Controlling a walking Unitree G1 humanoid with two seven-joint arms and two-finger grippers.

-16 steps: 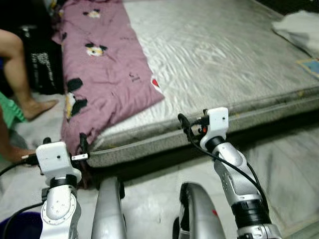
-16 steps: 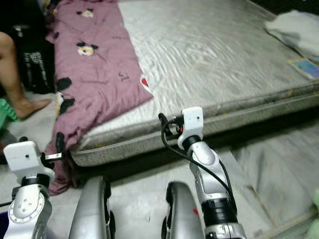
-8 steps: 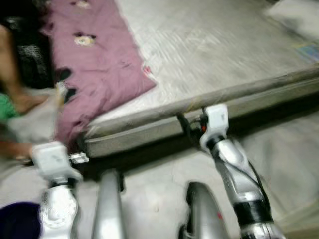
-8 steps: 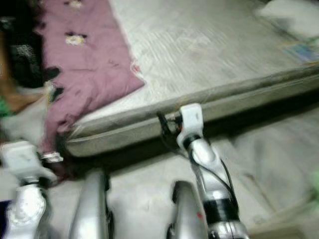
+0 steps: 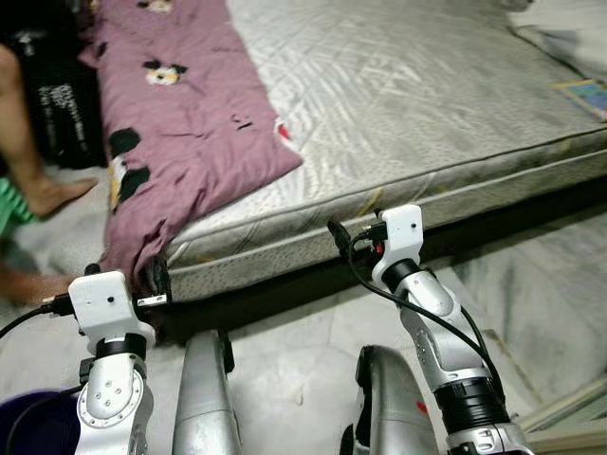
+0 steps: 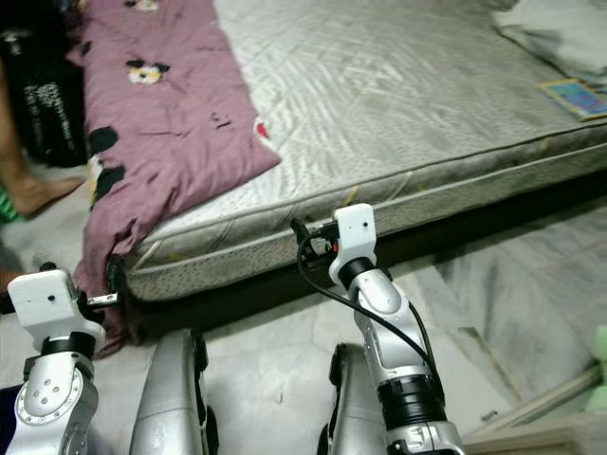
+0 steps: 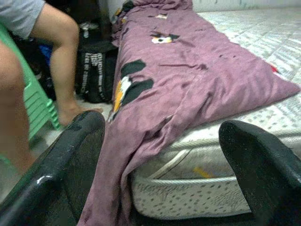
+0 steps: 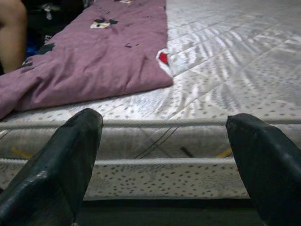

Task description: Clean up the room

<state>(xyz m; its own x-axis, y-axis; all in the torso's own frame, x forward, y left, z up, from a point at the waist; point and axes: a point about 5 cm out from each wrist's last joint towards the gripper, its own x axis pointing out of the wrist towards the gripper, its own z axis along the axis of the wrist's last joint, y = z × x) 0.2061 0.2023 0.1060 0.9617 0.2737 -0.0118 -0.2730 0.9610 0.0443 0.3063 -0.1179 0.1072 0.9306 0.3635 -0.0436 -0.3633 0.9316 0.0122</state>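
- Ahead of us lies the bed; a purple blanket drapes over its left corner.
- Left gripper: jaws wide open, empty, facing the blanket.
- Right gripper: jaws wide open, empty, facing the bed edge.

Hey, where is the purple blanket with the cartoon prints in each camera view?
Left eye view: purple blanket upper left, draped over the mattress corner.
Right eye view: blanket upper left, hanging off the same corner.
Left wrist view: blanket centre, between the open fingers.
Right wrist view: blanket on the mattress beyond the open fingers.
Shared landmark: the blanket's red patch.
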